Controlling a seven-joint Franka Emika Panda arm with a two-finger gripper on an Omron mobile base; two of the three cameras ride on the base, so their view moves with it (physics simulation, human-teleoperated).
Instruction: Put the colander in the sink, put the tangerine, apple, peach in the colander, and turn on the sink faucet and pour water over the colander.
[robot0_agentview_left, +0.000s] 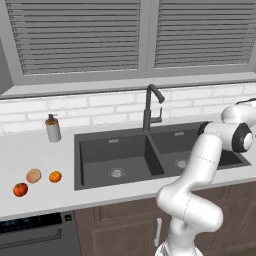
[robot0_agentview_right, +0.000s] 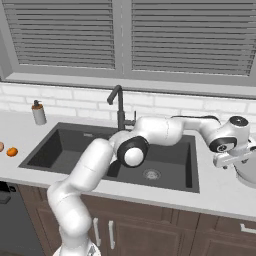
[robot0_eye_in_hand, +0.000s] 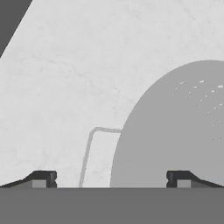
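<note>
Count: 1 colander, 1 sink with 2 basins, 1 sink faucet, 1 apple, 1 peach, 1 tangerine, 1 soap dispenser.

The gripper stands wide open, holding nothing. In the hand view, the colander lies on the countertop ahead of the fingers, offset toward the right-hand finger, with its thin side handle between the 2 tips. The 3 fruits sit grouped well apart from the fingers, beyond the sink.

3 fruits on counter left of sink
</note>
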